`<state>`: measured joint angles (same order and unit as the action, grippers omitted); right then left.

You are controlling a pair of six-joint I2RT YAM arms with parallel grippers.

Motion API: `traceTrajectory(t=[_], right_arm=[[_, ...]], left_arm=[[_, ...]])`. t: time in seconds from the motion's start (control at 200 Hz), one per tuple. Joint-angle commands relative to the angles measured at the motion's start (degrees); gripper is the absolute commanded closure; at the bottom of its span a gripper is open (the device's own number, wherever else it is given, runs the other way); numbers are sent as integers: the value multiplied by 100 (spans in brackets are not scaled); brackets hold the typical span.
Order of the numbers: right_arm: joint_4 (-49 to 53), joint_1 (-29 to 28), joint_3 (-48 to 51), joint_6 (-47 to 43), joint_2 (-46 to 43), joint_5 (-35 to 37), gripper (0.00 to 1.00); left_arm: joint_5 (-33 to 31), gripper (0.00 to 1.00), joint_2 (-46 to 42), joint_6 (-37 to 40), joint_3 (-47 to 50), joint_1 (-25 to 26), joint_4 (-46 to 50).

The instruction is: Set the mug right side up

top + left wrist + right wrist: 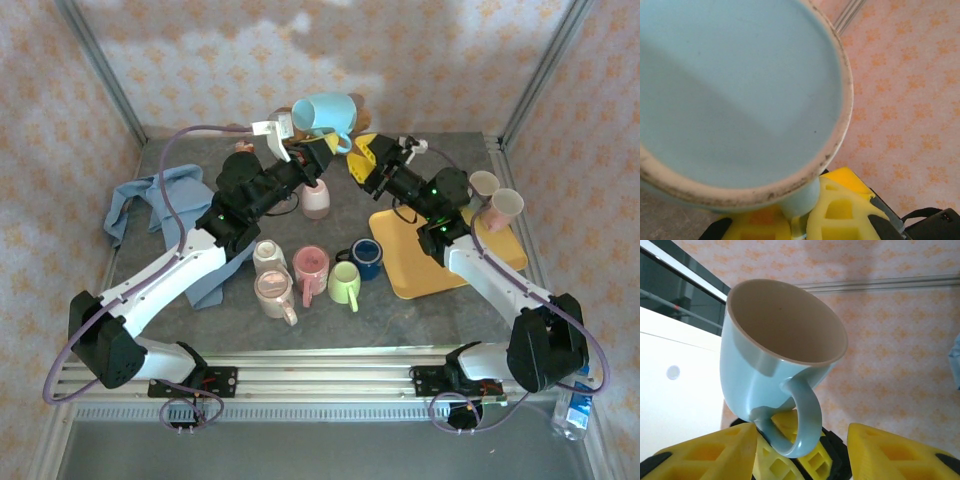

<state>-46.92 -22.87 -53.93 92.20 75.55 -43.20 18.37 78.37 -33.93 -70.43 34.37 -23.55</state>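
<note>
Two pairs raised at 12 o'clock: left fingers (840, 215) clenched on pale blue mug (325, 112) handle, right fingers (705, 455) half open, closing.

The light blue mug (323, 112) is held aloft over the worktop's far edge, gripped by the left gripper (312, 146). The right gripper (362, 158) sits just beside it with its yellow fingers parted. A yellow tray (415, 275) lies toward the right edge. A blue cloth (150, 200) lies by the left edge. Five mugs (310, 270) cluster mid-worktop.
</note>
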Motion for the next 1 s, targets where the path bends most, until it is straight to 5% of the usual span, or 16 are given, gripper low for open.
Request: traceTrajectory(t=[0.0,0.716,0.996], right_arm=[[-794,-81,-23,422,137,107,50],[-1570,-298,-600,885,831,278,69],[-981,-301,-750,250,706,270,98]], left_arm=[[152,100,-87,217,-228,-36,-879],[255,100,32,180,-146,-36,-928],[135,100,-156,111,142,-36,-779]])
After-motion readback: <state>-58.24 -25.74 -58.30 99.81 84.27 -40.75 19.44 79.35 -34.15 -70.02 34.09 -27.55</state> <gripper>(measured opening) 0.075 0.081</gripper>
